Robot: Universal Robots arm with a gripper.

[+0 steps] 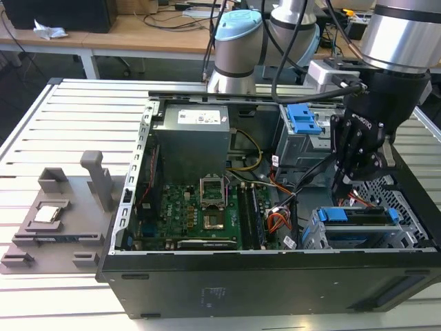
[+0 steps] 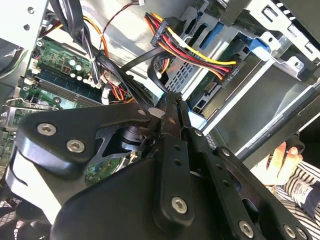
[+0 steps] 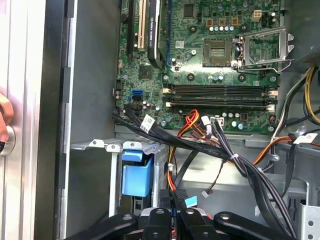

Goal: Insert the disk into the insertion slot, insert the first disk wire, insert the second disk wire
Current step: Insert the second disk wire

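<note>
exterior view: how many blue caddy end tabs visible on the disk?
2. Left tab at the end of the disk on the exterior view's left; right tab at the opposite end. Any lower ones may be hidden.

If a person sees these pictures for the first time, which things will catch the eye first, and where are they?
The open computer case fills the middle of the exterior view, with its green motherboard lying inside. At the exterior view's right, the black tool reaches down among the cables, just above the silver insertion slot, where the blue-framed disk already sits.
</note>
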